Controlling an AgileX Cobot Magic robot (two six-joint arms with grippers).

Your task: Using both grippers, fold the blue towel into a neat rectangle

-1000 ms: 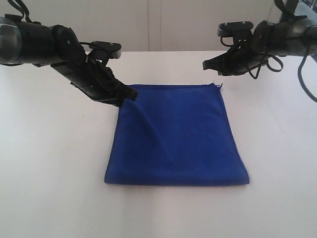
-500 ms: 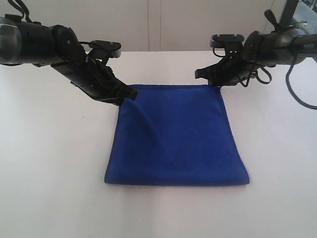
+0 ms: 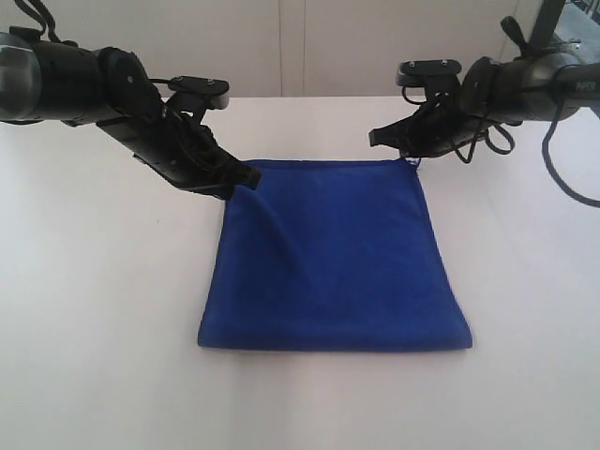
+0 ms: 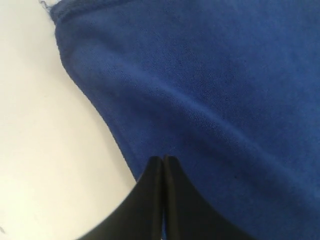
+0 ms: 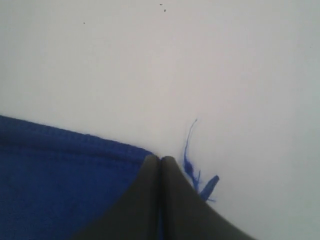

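The blue towel (image 3: 337,262) lies flat on the white table (image 3: 94,328) as a near-square folded piece, with a soft crease running from its far left part. My left gripper (image 3: 251,176) is shut, its tips together at the towel's left edge near the far corner (image 4: 163,159); no cloth shows between the tips. My right gripper (image 3: 409,156) is also shut, with its tips (image 5: 160,159) at the far right corner, next to the loose thread (image 5: 190,150). The towel (image 4: 225,75) fills most of the left wrist view and a low corner (image 5: 60,175) of the right one.
Bare white tabletop surrounds the towel on all sides. A pale wall (image 3: 300,47) stands behind the far edge. Black cables (image 3: 572,159) hang from the right arm at the far right.
The right gripper came down and leftward from above the table to the towel's far right corner, then held there. The left arm and the towel have not moved.
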